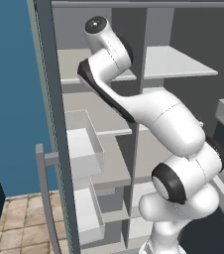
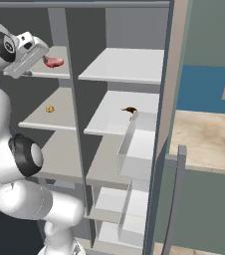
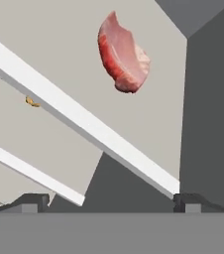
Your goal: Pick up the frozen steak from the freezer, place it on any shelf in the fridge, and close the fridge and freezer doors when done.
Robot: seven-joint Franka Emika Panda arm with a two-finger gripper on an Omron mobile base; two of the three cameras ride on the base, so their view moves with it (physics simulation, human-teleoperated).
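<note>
Now gripper (image 3: 106, 202) wide open, holding nothing

One frozen steak (image 3: 123, 54), one small yellow item (image 2: 50, 108), one dark brown item (image 2: 129, 110).

Open space above the top shelf (image 3: 84, 121) all around the steak (image 3: 124, 53), with nothing between it and the wide-spread gripper (image 3: 109, 201). Front edge of this shelf crossing low before the fingertips. Dark wall (image 3: 210, 114) closing the side just beside the steak. One shelf lower, only a small yellow item (image 2: 50, 108), much free surface around. In the neighbour compartment, a dark brown item (image 2: 129, 110) near the clear bin (image 2: 139, 149) on the door.
</note>
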